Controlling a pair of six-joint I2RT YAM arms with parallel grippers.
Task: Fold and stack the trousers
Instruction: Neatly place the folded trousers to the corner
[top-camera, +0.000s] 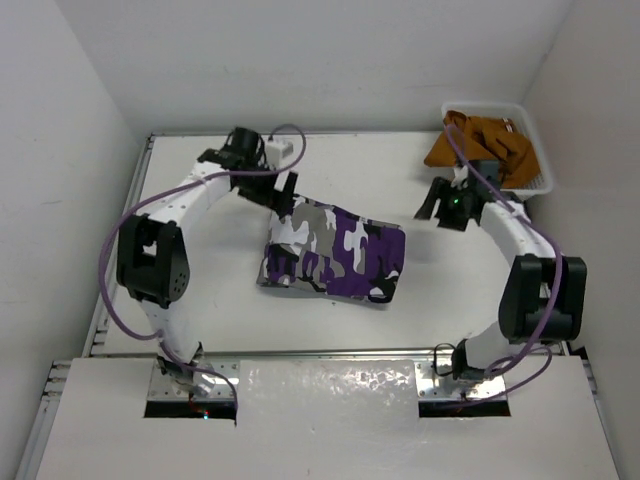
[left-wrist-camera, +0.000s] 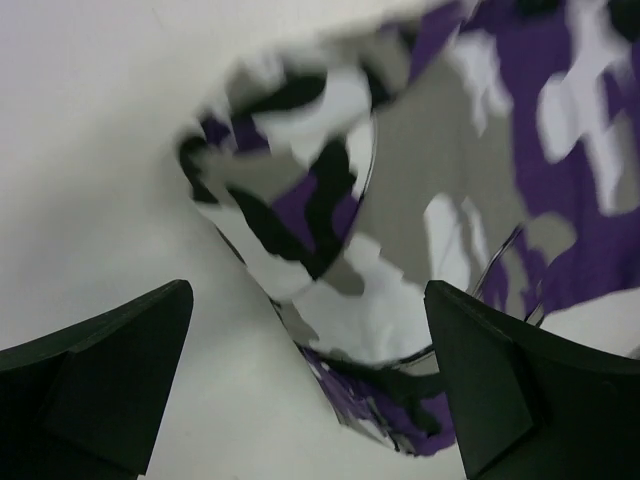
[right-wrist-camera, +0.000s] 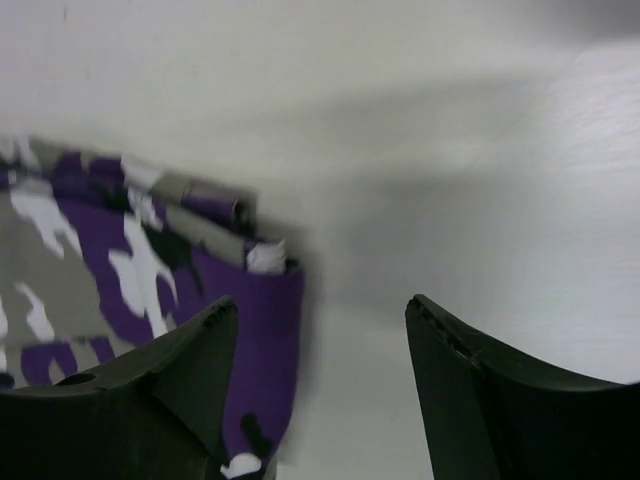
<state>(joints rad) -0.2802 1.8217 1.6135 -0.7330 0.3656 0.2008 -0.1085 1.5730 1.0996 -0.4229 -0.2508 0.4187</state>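
The camouflage trousers (top-camera: 335, 252) lie folded into a compact rectangle in the middle of the table. My left gripper (top-camera: 283, 192) is open and empty just above their far left corner. In the left wrist view (left-wrist-camera: 310, 370) the folded edge of the trousers (left-wrist-camera: 420, 200) lies between and ahead of the spread fingers (left-wrist-camera: 110, 380). My right gripper (top-camera: 435, 205) is open and empty, off the trousers' far right corner. In the right wrist view (right-wrist-camera: 315, 330) the purple fold (right-wrist-camera: 250, 330) of the trousers sits by the left finger (right-wrist-camera: 150, 390), with bare table between the tips.
A white basket (top-camera: 535, 150) at the back right corner holds a plain orange-brown garment (top-camera: 485, 145), right behind my right arm. White walls enclose the table on the left, back and right.
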